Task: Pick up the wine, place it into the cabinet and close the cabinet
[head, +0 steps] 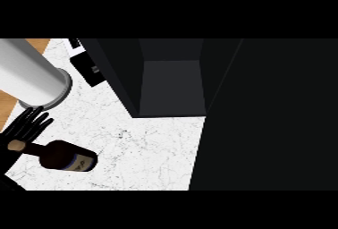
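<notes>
- Clearly, the dark glass wine bottle (61, 155) with a tan cork is over the white speckled stone tabletop (152, 143), near the lower left corner of the view. Its neck points to the left and its pale label is at the right end.
- I cannot tell if the bottle stands or lies.
- The black left hand (26, 124) shows at the left edge, with fingers straight, spread and pointing up. It is released and grasps nothing.
- The neck of the bottle passes just in front of the lower part of this hand; I cannot tell if they touch.
- The black box-shaped cabinet (125, 67) is at the back of the tabletop, well apart from the bottle. Its front is open and shows a grey inside.
- A wide black surface (271, 116) covers the right side of the view; I cannot tell what it is.
- A white cylinder-shaped roll (26, 67) on a round grey base (61, 91) stands at the upper left, just above the hand.
</notes>
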Controlling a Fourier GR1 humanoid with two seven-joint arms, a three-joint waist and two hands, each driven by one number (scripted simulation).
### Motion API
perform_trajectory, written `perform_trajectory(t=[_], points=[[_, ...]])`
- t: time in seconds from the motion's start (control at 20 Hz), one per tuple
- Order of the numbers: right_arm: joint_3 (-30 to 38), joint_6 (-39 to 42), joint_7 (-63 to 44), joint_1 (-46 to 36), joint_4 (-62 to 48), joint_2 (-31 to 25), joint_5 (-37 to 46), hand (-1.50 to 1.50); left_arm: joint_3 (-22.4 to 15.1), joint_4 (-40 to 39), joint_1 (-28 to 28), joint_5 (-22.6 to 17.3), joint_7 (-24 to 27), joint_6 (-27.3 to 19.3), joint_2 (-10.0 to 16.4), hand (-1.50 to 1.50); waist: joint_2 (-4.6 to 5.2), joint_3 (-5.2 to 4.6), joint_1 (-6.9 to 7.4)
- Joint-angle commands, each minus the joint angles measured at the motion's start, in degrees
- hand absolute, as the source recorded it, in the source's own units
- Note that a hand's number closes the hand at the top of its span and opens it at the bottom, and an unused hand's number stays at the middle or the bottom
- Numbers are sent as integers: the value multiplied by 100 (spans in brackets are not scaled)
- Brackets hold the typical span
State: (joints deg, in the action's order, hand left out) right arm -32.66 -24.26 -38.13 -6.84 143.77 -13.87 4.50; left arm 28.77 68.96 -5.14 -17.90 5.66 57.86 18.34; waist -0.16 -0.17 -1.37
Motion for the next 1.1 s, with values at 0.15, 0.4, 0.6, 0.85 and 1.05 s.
perform_trajectory(t=[0.15, 0.4, 0.6, 0.85, 1.05], points=[[-344, -151, -370, 96, 910, -139, 650, -150, -102, -697, -45, 1167, 1467, 122, -129, -150, 1, -7, -11], [-259, -235, -204, 287, 1006, -361, 547, -150, -416, -1214, -138, 1628, 2075, -56, -99, -150, -1, -7, -66], [-393, -288, -158, 177, 976, -380, 624, -150, -633, -1620, -241, 1586, 2056, -54, -83, -150, -13, -6, -60], [-363, -426, -298, -16, 911, -403, 552, -150, -809, -2154, -483, 1512, 2172, 171, 115, -150, -14, -17, -105], [-293, -401, 37, 276, 957, -591, 368, -150, -982, -2318, -590, 1506, 2322, 157, 144, -150, -5, -2, -95]])
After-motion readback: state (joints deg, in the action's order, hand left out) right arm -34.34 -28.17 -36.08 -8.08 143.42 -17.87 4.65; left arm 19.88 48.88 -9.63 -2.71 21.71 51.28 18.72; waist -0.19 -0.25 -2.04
